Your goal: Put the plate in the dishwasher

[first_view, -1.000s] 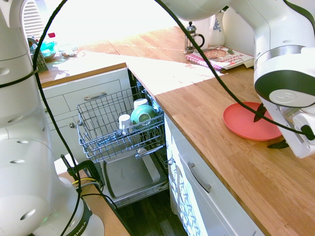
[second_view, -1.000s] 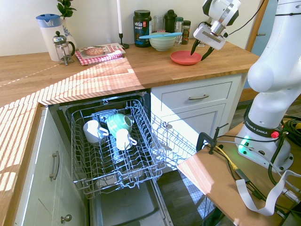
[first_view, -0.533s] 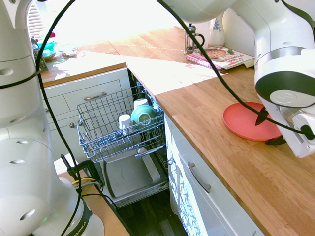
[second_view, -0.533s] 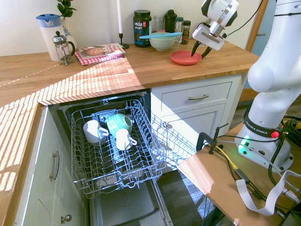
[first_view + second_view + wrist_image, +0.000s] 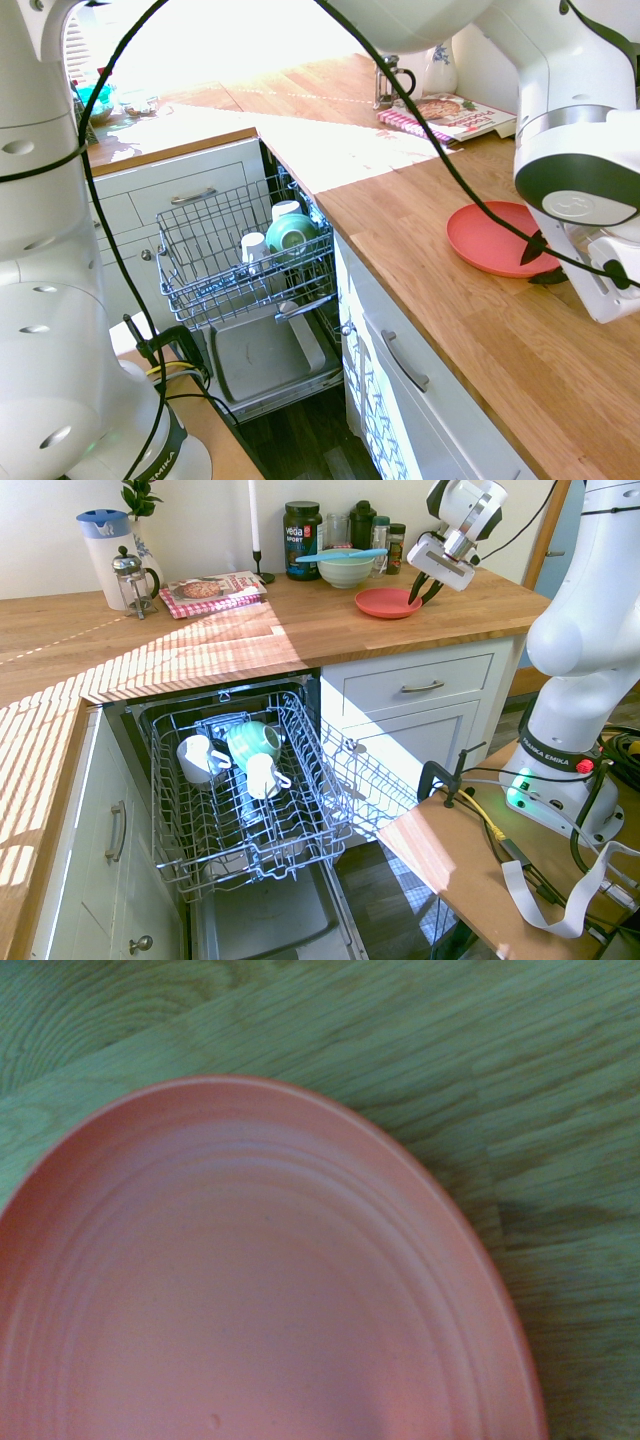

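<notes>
The coral-red plate point(image 5: 490, 235) point(image 5: 385, 602) lies on the wooden counter near its front edge and fills the wrist view point(image 5: 250, 1290). My gripper point(image 5: 543, 262) point(image 5: 422, 590) sits at the plate's rim on the side away from the dishwasher. Its fingers are pinched together on that rim, one above and one below. The dishwasher point(image 5: 240, 810) point(image 5: 215, 270) stands open below the counter, with its grey wire rack pulled out over the lowered door point(image 5: 260, 360).
The rack holds a green cup point(image 5: 255, 742) and two white mugs point(image 5: 198, 758). Behind the plate stand a pale green bowl point(image 5: 345, 572) with a blue spatula, and some jars point(image 5: 302, 540). A French press point(image 5: 133, 580) and a magazine point(image 5: 215, 588) are further along the counter.
The fingers have gone from wide open astride the plate's rim to closed on it. The plate has shifted slightly toward the dishwasher side.
</notes>
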`<state>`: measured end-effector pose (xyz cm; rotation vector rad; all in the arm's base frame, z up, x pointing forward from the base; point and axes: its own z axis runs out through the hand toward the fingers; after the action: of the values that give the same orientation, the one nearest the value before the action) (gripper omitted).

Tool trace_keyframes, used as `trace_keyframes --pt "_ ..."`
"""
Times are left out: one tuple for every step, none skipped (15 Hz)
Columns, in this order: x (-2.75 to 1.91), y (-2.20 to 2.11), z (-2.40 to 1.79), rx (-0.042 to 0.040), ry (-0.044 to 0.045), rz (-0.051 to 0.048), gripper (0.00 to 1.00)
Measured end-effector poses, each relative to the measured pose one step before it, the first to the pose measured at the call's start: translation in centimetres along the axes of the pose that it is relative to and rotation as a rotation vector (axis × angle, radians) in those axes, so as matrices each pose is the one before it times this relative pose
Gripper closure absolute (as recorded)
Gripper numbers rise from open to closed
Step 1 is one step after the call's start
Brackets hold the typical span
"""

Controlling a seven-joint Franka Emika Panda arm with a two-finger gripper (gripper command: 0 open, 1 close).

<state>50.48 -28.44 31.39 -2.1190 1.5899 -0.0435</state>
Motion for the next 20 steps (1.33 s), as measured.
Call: trace_keyframes --pt "0.051 0.055 0.124 0.00299 -0.00221 -0.00196 1.00" --pt "0.100 0.102 0.062 0.00185 -0.00094 -0.00199 1.00" --pt "0.058 0.054 0.037 0.00618 -0.00202 0.00293 1.00" --pt "-0.003 -0.021 0.023 0.00818 -0.00255 0.00352 1.00" --pt "-0.006 -0.031 0.006 0.00628 -0.00182 0.00276 1.00" --pt "0.007 0.005 0.040 0.00488 -0.00182 -0.00111 1.00" --pt "0.019 0.018 0.005 0.00424 -0.00123 -0.00171 1.00" --pt "0.016 0.012 -0.021 0.00129 0.00013 -0.00338 1.00" --pt "-0.032 -0.042 -0.072 0.00087 0.00132 -0.00361 1.00" --pt "-0.091 -0.095 -0.147 -0.00140 0.00418 -0.00801 1.00" --pt "-0.237 -0.308 -0.432 -0.00569 0.01628 -0.01962 1.00" --pt "-0.580 -0.788 -0.942 -0.00165 0.02436 -0.03163 1.00" --pt "-0.969 -1.195 -1.384 0.00212 0.02867 -0.03411 1.00" --pt "-1.433 -1.503 -1.635 0.00392 0.02751 -0.03443 1.00" --pt "-1.911 -2.127 -1.919 0.00201 0.02565 -0.04178 1.00" --pt "-2.329 -2.657 -2.061 -0.00450 0.02620 -0.04346 1.00" --pt "-2.782 -3.168 -1.896 -0.00843 0.02960 -0.05058 1.00" --pt "-3.316 -3.547 -1.639 -0.01373 0.03201 -0.06050 1.00" --pt "-3.918 -4.164 -1.490 -0.01798 0.03609 -0.07002 1.00" --pt "-4.077 -4.355 -1.216 -0.01662 0.03439 -0.06772 1.00"
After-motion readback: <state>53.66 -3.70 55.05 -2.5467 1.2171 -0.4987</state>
